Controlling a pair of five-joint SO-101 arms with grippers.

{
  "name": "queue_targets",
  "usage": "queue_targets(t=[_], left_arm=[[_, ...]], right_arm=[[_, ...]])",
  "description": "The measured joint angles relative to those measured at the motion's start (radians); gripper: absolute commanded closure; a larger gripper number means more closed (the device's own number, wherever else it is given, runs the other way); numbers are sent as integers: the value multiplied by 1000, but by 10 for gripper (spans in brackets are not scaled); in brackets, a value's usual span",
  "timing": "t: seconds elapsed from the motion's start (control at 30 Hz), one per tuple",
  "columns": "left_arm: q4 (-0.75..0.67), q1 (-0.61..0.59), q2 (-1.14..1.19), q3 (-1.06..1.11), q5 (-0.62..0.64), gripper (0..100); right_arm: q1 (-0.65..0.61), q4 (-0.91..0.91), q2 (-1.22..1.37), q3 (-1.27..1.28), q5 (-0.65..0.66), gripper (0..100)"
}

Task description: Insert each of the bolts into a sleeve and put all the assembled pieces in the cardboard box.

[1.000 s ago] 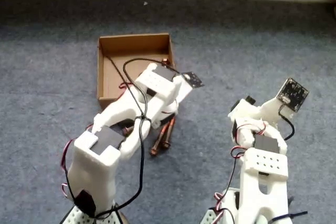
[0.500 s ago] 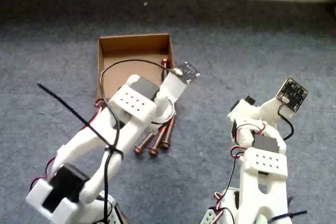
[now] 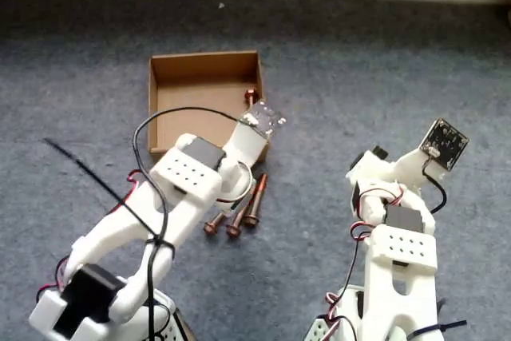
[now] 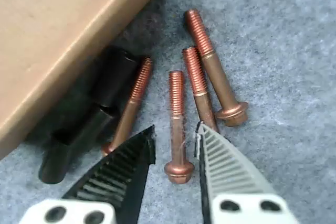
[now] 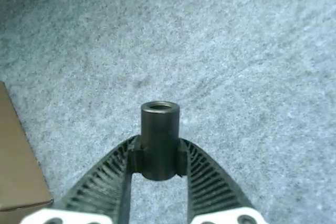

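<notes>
The right end effector [image 5: 157, 148] is clamped on an upright black sleeve [image 5: 159, 135], bore up, above the carpet [image 5: 236, 51]. The left end effector [image 4: 176, 128] is spread open, jaws straddling one bolt [image 4: 176, 93] near its head. Trouble spot: the neighbouring bolt [image 4: 201, 90] lies just beside it, so the pale jaw could snag or roll it on closing. A grip that close to the head may tip the shank. Beyond, spare sleeves [image 4: 105, 93] crowd the cardboard box [image 4: 63, 35] wall.

Grey carpet [image 3: 399, 61] — box [image 3: 204, 57], bolts [image 4: 176, 124], sleeves [image 4: 113, 77]
</notes>
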Motion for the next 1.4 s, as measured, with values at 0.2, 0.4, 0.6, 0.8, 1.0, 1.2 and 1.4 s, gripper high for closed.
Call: queue_targets(t=[0.2, 0.4, 0.6, 0.8, 1.0, 1.2, 1.4], left_arm=[[-9, 15, 264, -112, -5, 911], [-6, 17, 459, -235, -2, 935], [52, 17, 508, -301, 0, 996], [68, 17, 443, -284, 97, 995], [69, 11, 169, -137, 230, 995], [43, -74, -147, 5, 483, 994], [-98, -132, -354, 150, 569, 995]], right_arm=[[0, 0, 0, 0, 0, 993], [0, 0, 0, 0, 0, 993], [0, 0, 0, 0, 0, 993], [0, 0, 0, 0, 0, 993], [0, 0, 0, 0, 0, 993], [0, 0, 0, 0, 0, 993], [0, 0, 0, 0, 0, 993]])
